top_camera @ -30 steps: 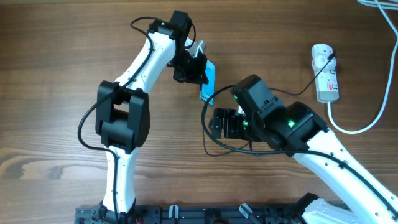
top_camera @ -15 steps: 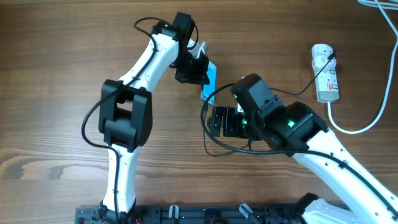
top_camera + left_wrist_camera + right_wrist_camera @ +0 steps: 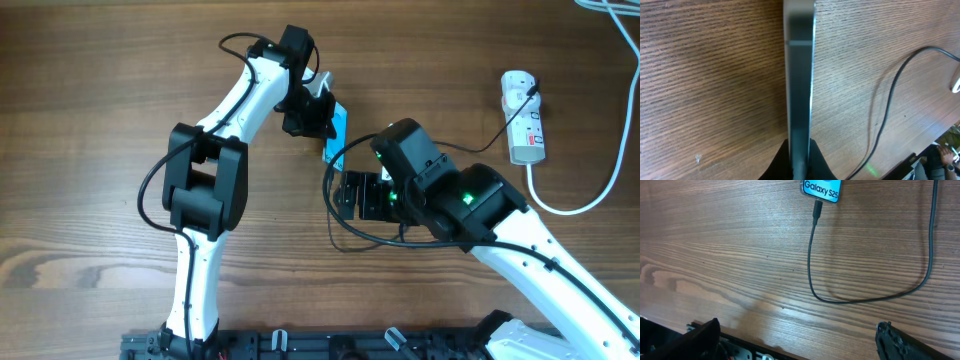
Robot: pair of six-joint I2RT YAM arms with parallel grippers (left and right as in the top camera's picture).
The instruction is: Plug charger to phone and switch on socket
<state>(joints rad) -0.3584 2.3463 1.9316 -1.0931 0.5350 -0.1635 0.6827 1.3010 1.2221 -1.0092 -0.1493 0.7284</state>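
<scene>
The phone [image 3: 338,124], with a cyan screen, is held on its edge by my left gripper [image 3: 312,112], which is shut on it. The left wrist view shows the phone edge-on [image 3: 800,75] between the fingers [image 3: 800,167]. In the right wrist view the phone's end [image 3: 821,187] reads "Galaxy S25". The charger connector [image 3: 816,209] meets that end, and its thin dark cable [image 3: 865,300] loops across the table. My right gripper [image 3: 800,340] is open and empty, just below the phone [image 3: 352,196]. The white socket [image 3: 524,120] lies at the far right with the charger's dark plug [image 3: 530,92] in it.
A thick white cord [image 3: 600,190] curves from the socket toward the right edge and up to the back corner. The thin cable also shows in the left wrist view [image 3: 890,100]. The dark rail of the arm bases [image 3: 330,345] runs along the front edge.
My left arm has shifted slightly right, still holding the phone. The right arm and cable have hardly moved.
</scene>
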